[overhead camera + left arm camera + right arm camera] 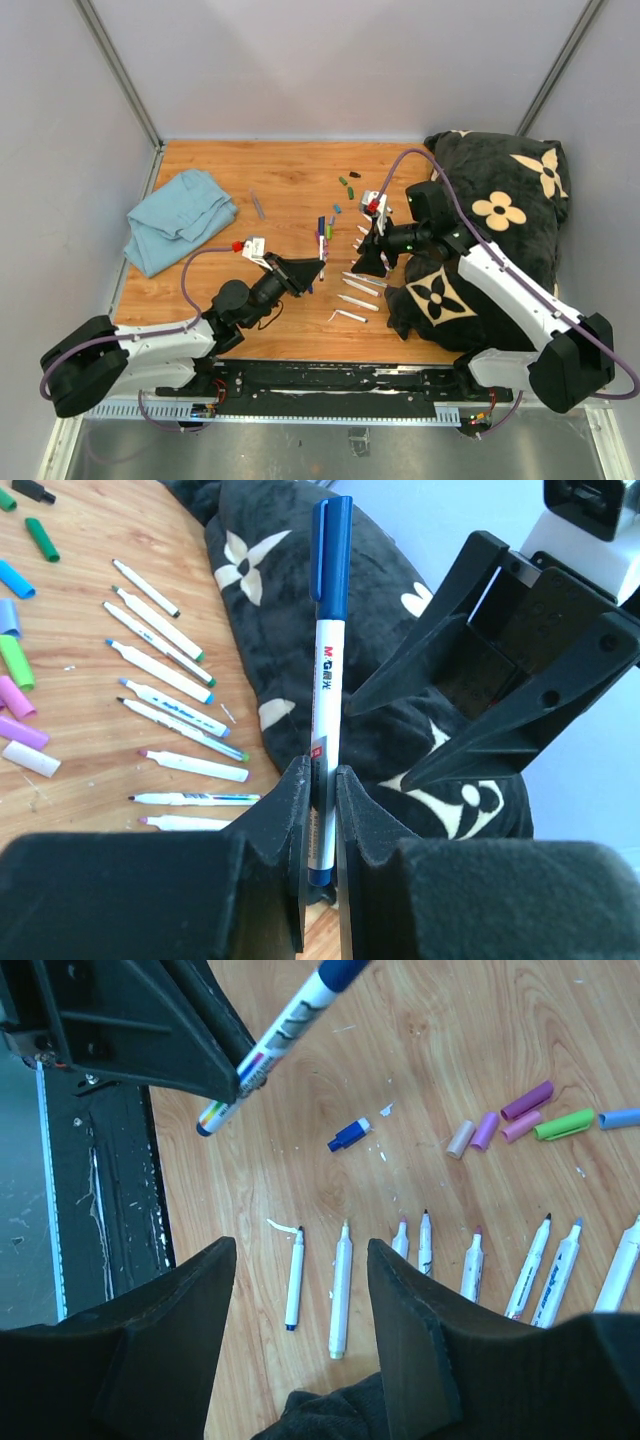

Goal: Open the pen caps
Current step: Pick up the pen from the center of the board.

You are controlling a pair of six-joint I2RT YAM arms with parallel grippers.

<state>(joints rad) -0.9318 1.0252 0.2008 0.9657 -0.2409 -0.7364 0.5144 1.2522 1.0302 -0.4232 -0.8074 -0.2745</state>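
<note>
a: how far along is it?
b: mostly done, i'd judge. a row of bare pens (340, 1290) lies on the bench (450, 1040) beside the dark cushion (500, 230), tips exposed. loose caps (525, 1110) in purple, pink, green and blue lie scattered just beyond them.
a: what's left?
b: at least one. the left fingers (275, 820) are pinching a white pen (325, 680) low on its barrel, roughly level above the bench, with its blue cap (331, 550) on. the right fingers (200, 1300) stand spread, near the pen but apart from it.
a: anything unclear?
b: not the pen's bottom end, it shows past the left fingers. the right fingers block part of the row, so i can't count it. a small blue-and-white piece (348, 1136) could be a cap or a broken bit.
</note>
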